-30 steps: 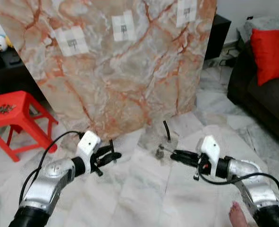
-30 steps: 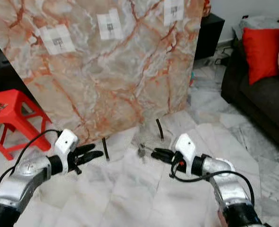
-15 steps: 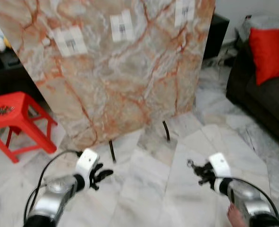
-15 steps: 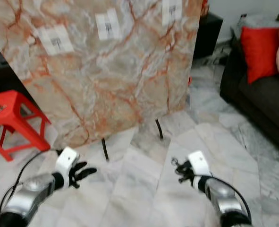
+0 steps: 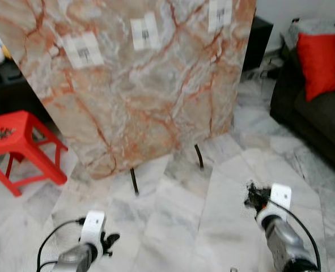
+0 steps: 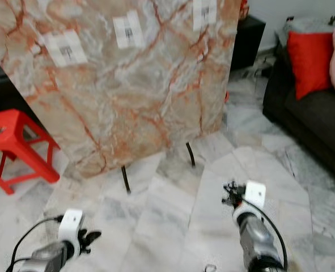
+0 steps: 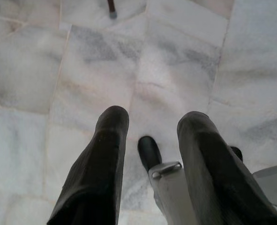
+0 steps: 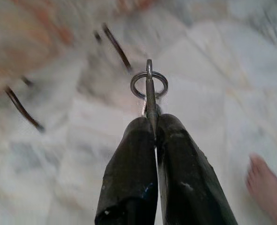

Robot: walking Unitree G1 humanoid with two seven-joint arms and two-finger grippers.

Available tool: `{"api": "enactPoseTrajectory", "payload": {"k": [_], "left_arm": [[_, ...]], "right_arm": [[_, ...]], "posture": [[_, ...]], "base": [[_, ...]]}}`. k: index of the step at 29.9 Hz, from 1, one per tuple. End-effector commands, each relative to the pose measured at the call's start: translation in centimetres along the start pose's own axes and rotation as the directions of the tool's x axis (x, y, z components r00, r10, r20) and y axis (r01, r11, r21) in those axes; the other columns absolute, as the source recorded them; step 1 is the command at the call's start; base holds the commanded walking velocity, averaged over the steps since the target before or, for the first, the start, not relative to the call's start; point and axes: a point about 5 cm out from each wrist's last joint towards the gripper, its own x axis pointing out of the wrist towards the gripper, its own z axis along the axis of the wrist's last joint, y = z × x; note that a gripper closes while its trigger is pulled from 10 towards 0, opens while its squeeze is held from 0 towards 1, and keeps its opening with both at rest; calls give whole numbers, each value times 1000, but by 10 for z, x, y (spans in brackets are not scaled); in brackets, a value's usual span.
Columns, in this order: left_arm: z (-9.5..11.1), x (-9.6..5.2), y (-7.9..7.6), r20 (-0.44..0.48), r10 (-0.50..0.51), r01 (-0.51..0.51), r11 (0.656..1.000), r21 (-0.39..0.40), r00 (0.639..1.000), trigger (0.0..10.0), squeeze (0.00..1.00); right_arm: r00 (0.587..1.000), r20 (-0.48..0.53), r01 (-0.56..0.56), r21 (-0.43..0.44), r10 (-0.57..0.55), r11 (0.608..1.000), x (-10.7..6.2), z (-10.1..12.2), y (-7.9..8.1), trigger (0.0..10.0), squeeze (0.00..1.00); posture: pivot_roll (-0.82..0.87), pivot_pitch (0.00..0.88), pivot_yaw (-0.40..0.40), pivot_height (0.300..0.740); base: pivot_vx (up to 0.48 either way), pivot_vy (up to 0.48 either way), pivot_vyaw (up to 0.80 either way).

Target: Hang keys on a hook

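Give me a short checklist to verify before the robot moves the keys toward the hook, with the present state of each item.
1. Right gripper fingers shut on the keys: ok.
2. Key ring sticks out past the fingertips, free to catch a hook: ok.
3. Hooks in sight on the marble panel: ok, on white patches high up.
4. Right gripper raised to hook height: not ok, low over the floor.
5. Left gripper out of the way: ok, low, fingers open.
6. Person's foot beside the right arm: not ok, close.
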Motion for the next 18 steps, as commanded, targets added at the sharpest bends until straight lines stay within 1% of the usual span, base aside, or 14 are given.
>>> {"api": "enactPoseTrajectory", "payload": {"k": [1, 2, 3, 5, 6, 7, 9, 10, 12, 13, 16, 17, 18], "left_arm": [[-6, 0, 1, -15, 21, -21, 1000, -12, 1000, 10000, 0], [-8, -1, 3, -16, 33, -33, 999, -23, 999, 10000, 0], [-14, -2, 6, -26, 52, -54, 996, -72, 998, 10000, 0], [-19, -4, 9, -42, 65, -69, 994, -86, 997, 10000, 0], [-26, -6, 12, -72, 82, -87, 993, -74, 994, 10000, 0], [-31, -7, 14, -89, 90, -96, 993, -69, 992, 10000, 0], [-41, -10, 14, -117, 96, -106, 991, -84, 988, 10000, 0], [-48, -12, 14, -136, 99, -112, 990, -90, 986, 10000, 0], [-52, -13, 13, -147, 101, -115, 990, -84, 984, 10000, 0], [-60, -15, 10, -172, 102, -116, 991, -71, 980, 10000, 0], [-77, -17, 0, -218, 101, -116, 992, -55, 971, 10000, 0], [-78, -18, 0, -221, 102, -117, 992, -55, 970, 10000, 0], [-84, -18, -6, -239, 104, -119, 991, -52, 965, 10000, 0]], "right_arm": [[996, -79, 51, 0, -50, 999, -6, -21, -7, 10000, 0], [992, -96, 86, 15, -84, 996, -8, -28, -11, 10000, 0], [975, -149, 179, 71, -167, 981, -16, -46, -22, 10000, 0], [960, -185, 236, 123, -211, 964, -22, -57, -28, 10000, 0], [952, -215, 251, 148, -217, 957, -26, -67, -28, 10000, 0], [948, -233, 252, 143, -215, 957, -28, -73, -27, 10000, 0], [940, -265, 253, 129, -213, 959, -32, -83, -24, 10000, 0], [940, -268, 252, 131, -210, 959, -33, -86, -23, 10000, 0], [942, -263, 250, 135, -209, 959, -34, -87, -22, 10000, 0], [938, -273, 256, 138, -212, 957, -35, -91, -21, 10000, 0], [922, -313, 273, 114, -227, 955, -41, -101, -23, 10000, 0], [921, -316, 274, 115, -227, 955, -41, -102, -23, 10000, 0], [916, -328, 276, 105, -229, 955, -43, -105, -24, 10000, 0]], "posture": [[-131, 83, 45, 740], [-134, 81, 46, 740], [-128, 80, 44, 740], [-122, 79, 43, 740], [-118, 76, 44, 740], [-120, 74, 46, 740], [-121, 71, 47, 740], [-122, 70, 48, 740], [-123, 66, 50, 740], [-127, 65, 52, 740], [-134, 60, 54, 740], [-134, 60, 54, 740], [-135, 53, 53, 740]], "base": [[0, 0, 0], [0, 0, 0], [0, 0, 0], [0, 0, 0], [0, 0, 0], [0, 0, 0], [0, 0, 0], [0, 0, 0], [0, 0, 0], [0, 0, 0], [0, 0, 0], [0, 0, 0], [0, 0, 0]]}}
